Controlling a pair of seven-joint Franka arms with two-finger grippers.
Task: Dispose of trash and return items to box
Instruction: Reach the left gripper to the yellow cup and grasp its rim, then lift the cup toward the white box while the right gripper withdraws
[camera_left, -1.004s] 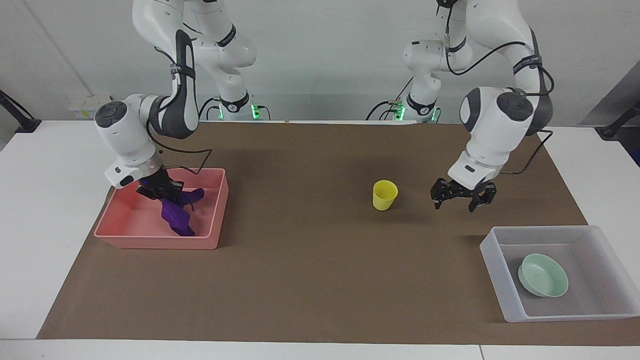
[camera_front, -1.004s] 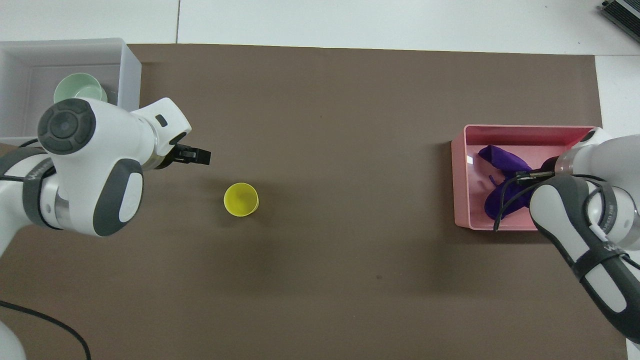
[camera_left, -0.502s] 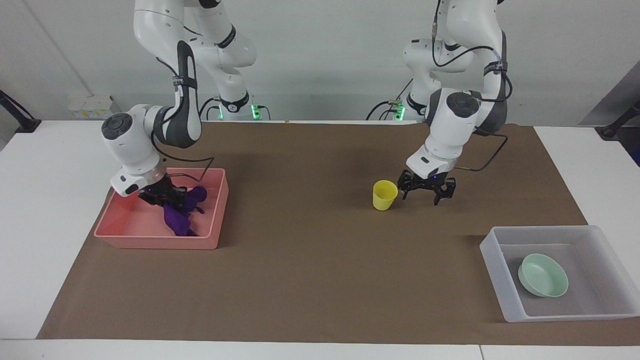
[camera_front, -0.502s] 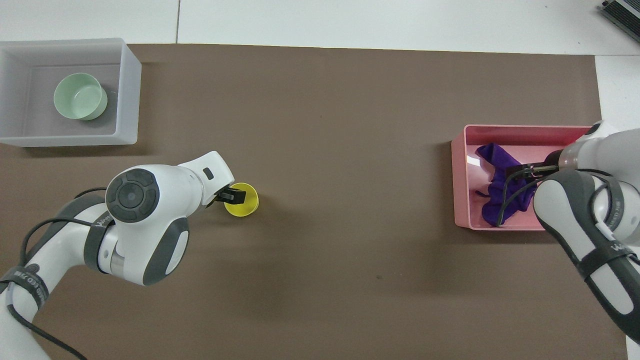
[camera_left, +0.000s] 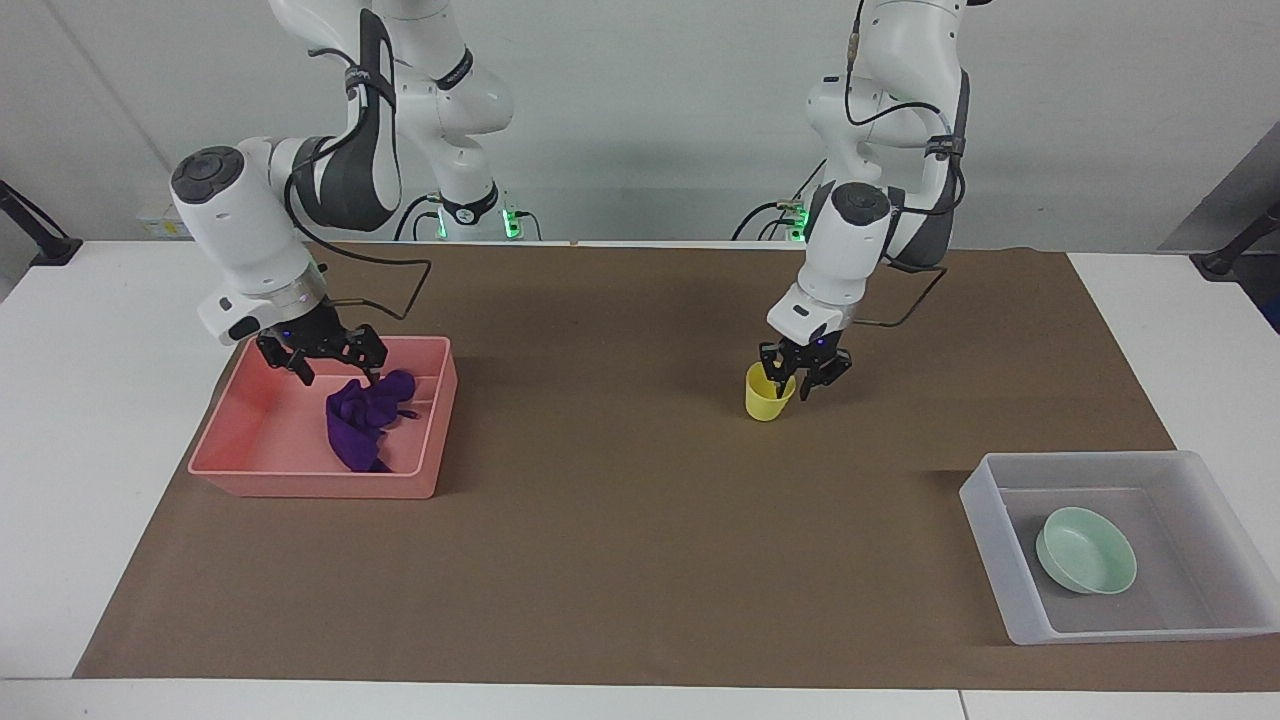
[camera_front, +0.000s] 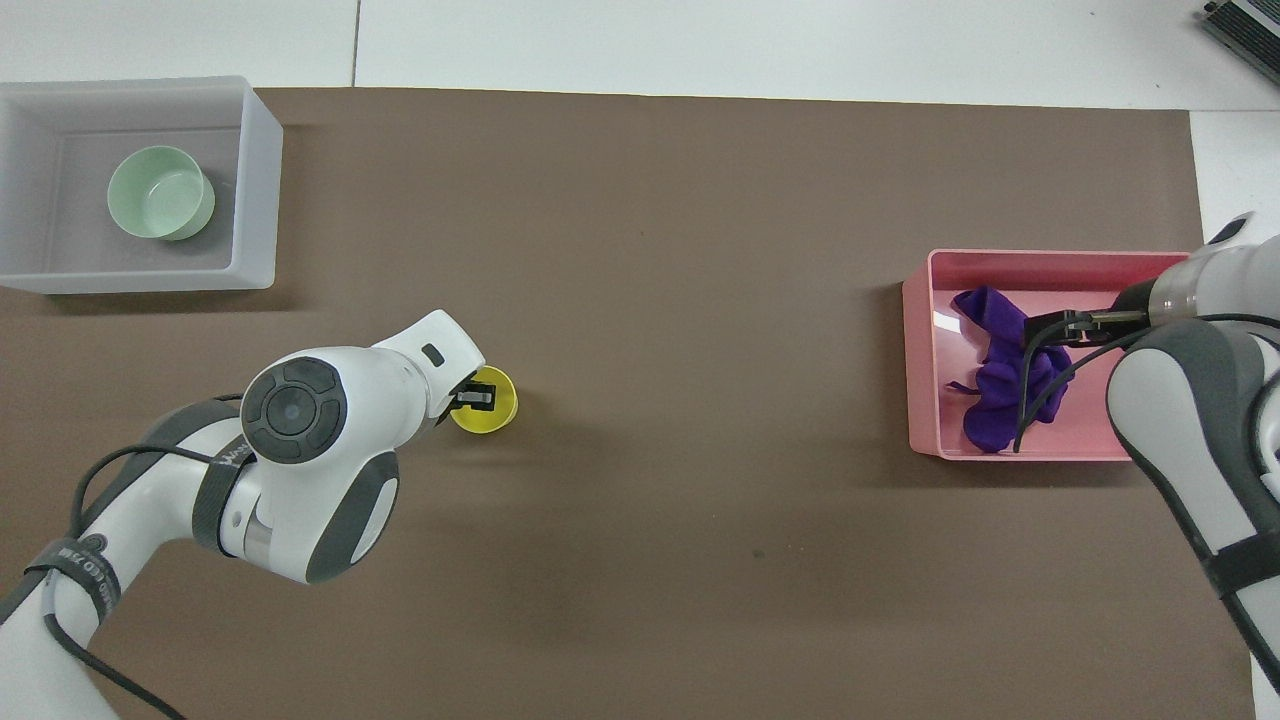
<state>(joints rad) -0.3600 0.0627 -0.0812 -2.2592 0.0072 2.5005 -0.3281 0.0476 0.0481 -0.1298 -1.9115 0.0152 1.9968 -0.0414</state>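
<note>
Facing view: purple cloth wad (camera_left: 368, 420) lies in the pink tray (camera_left: 250, 440), my right gripper (camera_left: 322, 358) spread empty above it. Mint-green bowl (camera_left: 1086, 563) sits in the frosted-white box (camera_left: 1010, 590). My left gripper (camera_left: 797, 378) pinches the yellow plastic cup (camera_left: 768, 396) rim; only the cup remains.

Box (camera_front: 262, 190) cut off at edge

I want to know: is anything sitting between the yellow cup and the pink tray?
Nothing: only bare brown mat lies between cup and tray, clearest overhead.
</note>
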